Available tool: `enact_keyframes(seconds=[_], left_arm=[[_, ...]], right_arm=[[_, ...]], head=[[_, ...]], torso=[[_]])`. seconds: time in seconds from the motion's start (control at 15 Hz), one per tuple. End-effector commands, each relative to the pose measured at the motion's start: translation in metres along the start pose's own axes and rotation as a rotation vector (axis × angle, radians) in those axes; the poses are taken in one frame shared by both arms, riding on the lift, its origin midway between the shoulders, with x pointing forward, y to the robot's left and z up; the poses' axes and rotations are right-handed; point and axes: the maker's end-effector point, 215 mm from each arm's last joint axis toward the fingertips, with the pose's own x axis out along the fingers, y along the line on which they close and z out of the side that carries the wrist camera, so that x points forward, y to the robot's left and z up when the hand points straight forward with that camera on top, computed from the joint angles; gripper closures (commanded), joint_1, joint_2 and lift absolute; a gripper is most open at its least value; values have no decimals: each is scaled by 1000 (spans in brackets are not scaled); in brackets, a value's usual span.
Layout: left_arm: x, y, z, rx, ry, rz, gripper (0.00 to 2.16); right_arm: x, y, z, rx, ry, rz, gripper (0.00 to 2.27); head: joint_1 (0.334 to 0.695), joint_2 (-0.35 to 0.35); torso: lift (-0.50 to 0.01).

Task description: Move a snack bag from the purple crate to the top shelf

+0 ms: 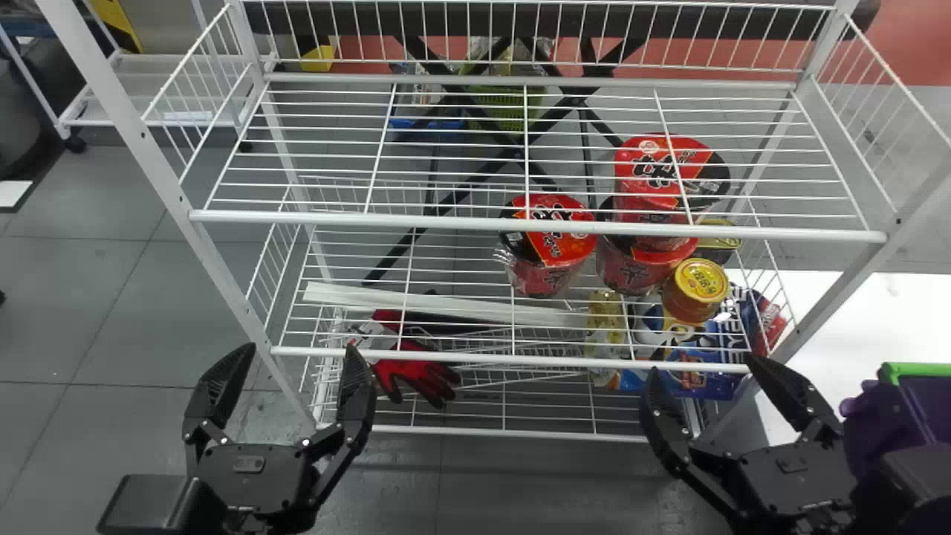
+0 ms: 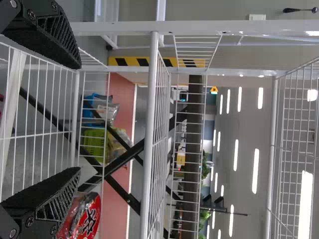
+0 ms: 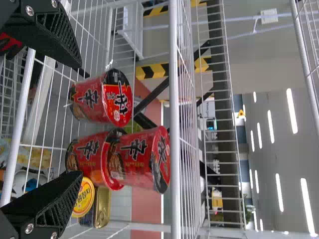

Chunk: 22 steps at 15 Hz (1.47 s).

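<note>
At near left, by the rack (image 1: 520, 224): left gripper (image 1: 297, 362), idle and empty, with fingers spread apart. At near right: right gripper (image 1: 706, 368), also apart, with nothing between the fingers. Farther right: purple crate (image 1: 871, 423), presumably holding the snack bag, going by the task. Seems to be at the opening step, before any grasp. Calls next for swinging the right gripper over the crate, lowering, closing gently on the bag, then raising to the top shelf (image 2: 273, 124), probably the highest tier in the left wrist view.

Again from left: limp red glove (image 1: 416, 375) in soft cloth, low behind thin, straight, white-coated wires; round, smooth-lidded red cups (image 1: 550, 245), glossy in clear wrap; squat amber jar (image 1: 687, 306), capped in yellow; shiny blue packet (image 1: 702, 384) beneath; last, smooth purple crate wall with bright green rim (image 1: 921, 368). Expect slippery, crinkly film on the bag; pinch lightly.
</note>
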Motion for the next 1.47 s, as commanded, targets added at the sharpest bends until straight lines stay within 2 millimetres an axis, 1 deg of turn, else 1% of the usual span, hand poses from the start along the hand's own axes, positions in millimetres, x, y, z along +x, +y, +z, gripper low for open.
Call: enact_keyframes(seconds=[0.0,0.53,0.73,0.8,1.0,1.2,1.27,1.33,1.4], left_arm=[[0,0,0,0,1,0,80],[-1,-1,0,-2,1,-1,80],[-2,-1,0,-2,1,-1,80],[-2,-1,0,-2,1,-1,80],[-2,-1,-1,-3,1,0,80],[-2,0,-2,-4,1,3,80],[-2,0,-2,-4,1,3,80],[-2,0,-3,-3,2,3,80],[-1,0,-2,-3,1,3,80]], right_arm=[[-1,0,4,4,-13,6,22],[-1,0,4,-3,-16,8,19],[-1,0,3,-1,-12,6,19],[-1,0,-1,-2,1,6,19],[-2,-3,4,8,-19,1,19],[-2,-1,6,6,-28,12,22],[-3,7,15,1,-62,48,19],[-10,10,27,-15,-119,72,12],[-18,12,44,-29,-192,77,12]], head=[[695,13],[695,11],[695,11],[695,11],[695,11],[695,8],[695,9],[695,13],[695,20]], torso=[[-450],[-450],[-452],[-452],[-452],[-452],[-452],[-452],[-452]])
